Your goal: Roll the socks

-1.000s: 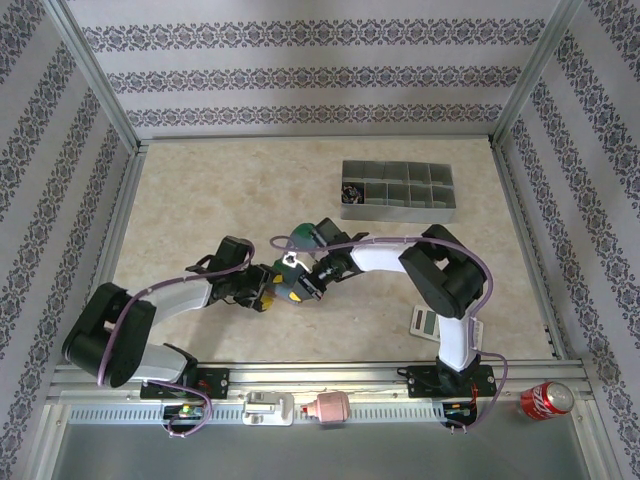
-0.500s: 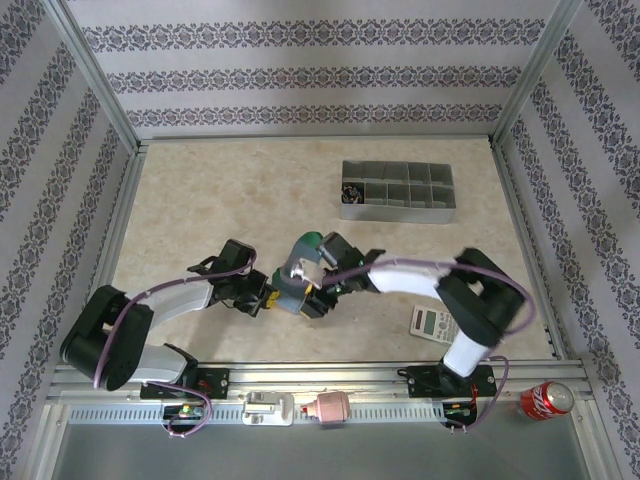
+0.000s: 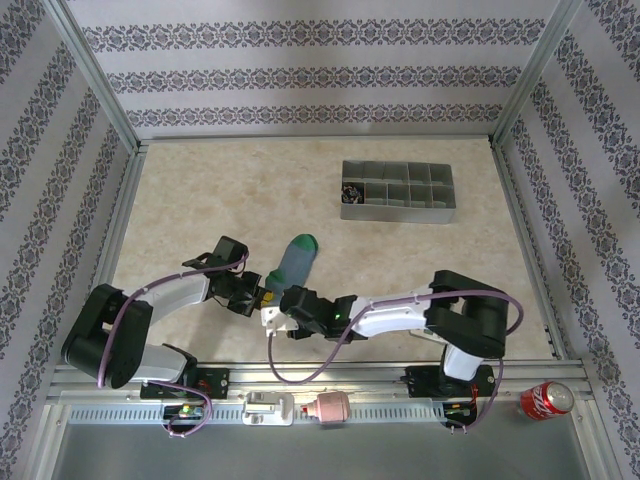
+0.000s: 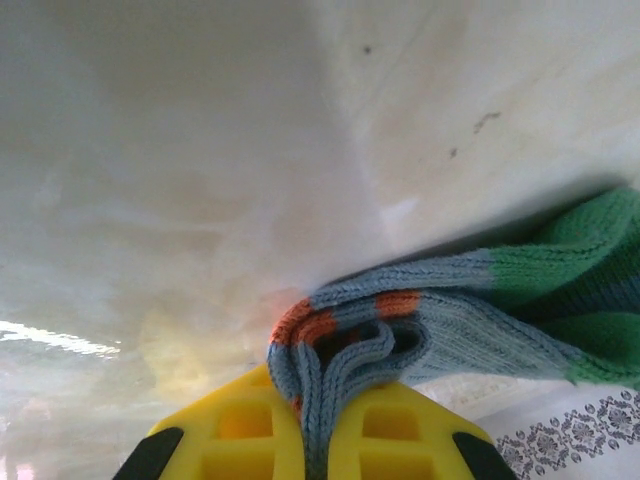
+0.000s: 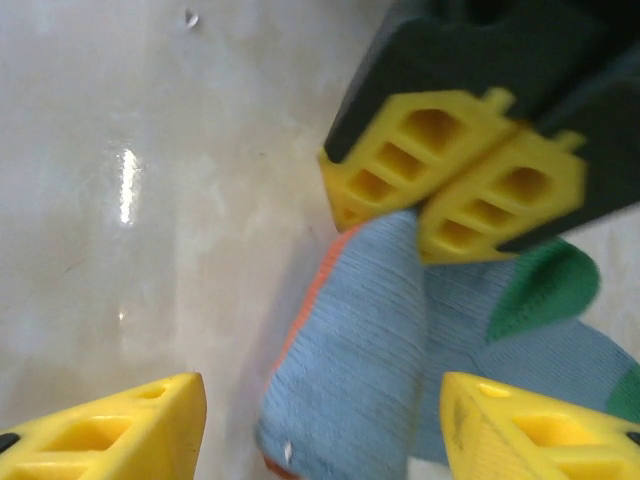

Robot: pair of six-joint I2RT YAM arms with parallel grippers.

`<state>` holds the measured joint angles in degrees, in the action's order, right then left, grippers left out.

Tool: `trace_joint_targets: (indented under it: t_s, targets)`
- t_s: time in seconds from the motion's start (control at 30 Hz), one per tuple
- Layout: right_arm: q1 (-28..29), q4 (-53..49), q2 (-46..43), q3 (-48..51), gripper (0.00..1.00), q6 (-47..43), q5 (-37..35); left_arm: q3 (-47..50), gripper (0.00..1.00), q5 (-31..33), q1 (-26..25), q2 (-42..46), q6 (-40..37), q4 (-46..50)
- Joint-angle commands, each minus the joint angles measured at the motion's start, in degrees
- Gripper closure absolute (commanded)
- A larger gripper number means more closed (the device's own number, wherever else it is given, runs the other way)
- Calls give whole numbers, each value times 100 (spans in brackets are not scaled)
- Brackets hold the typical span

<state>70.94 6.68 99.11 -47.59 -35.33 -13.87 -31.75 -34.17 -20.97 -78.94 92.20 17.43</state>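
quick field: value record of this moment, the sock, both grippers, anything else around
sock: blue-teal sock, orange cuff, green toe, cuff end folded over in layers, toe part lying flat on the table, only partly rolled
left gripper: shut on the sock's cuff end
right gripper: open, pointed at the sock, not gripping it
other: grey compartment tray far right on the table; red can beyond the table's near edge

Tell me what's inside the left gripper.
The left gripper is shut on the blue sock, pinching its folded end with the orange stripe. How far the fabric reaches inside is covered.
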Motion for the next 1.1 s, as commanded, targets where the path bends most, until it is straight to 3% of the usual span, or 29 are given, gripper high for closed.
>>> trace_joint_targets:
  t_s: [0.0, 0.07, 0.23, 0.37, 0.4, 0.5, 0.57, 0.67, 0.9, 1.07]
  targets:
    - [51, 229, 276, -353, 43, -363, -535, 35, 100, 130, 75, -186, 37, 559]
    - [52, 170, 494, -474, 51, -425, -704, 22, 100, 114, 86, -197, 0, 576]
    - [-33, -36, 730, -476, 86, -266, -698, 36, 100, 104, 119, -185, -36, 576]
    - [-237, -501, 696, -453, 100, 143, -279, 13, 100, 112, 129, -108, -54, 537]
    - [-291, -591, 678, -432, 100, 223, -134, 21, 99, 105, 145, -73, -45, 502]
    - [-538, -983, 603, -449, 100, 515, 682, -11, 63, 159, 171, 177, -31, 435]
    - [-766, -1296, 609, -522, 100, 764, 1345, -130, 50, 292, 192, 409, -123, 598]
    - [-1107, -1530, 618, -575, 100, 1102, 2187, -278, 39, 434, 239, 691, -257, 831]
    - [-1715, -1960, 894, -845, 100, 1618, 3556, -339, 37, 675, 251, 1109, -824, 821]
    - [-2192, -2014, 1086, -953, 100, 2064, 4348, -186, 47, 632, 202, 1086, -1371, 317]
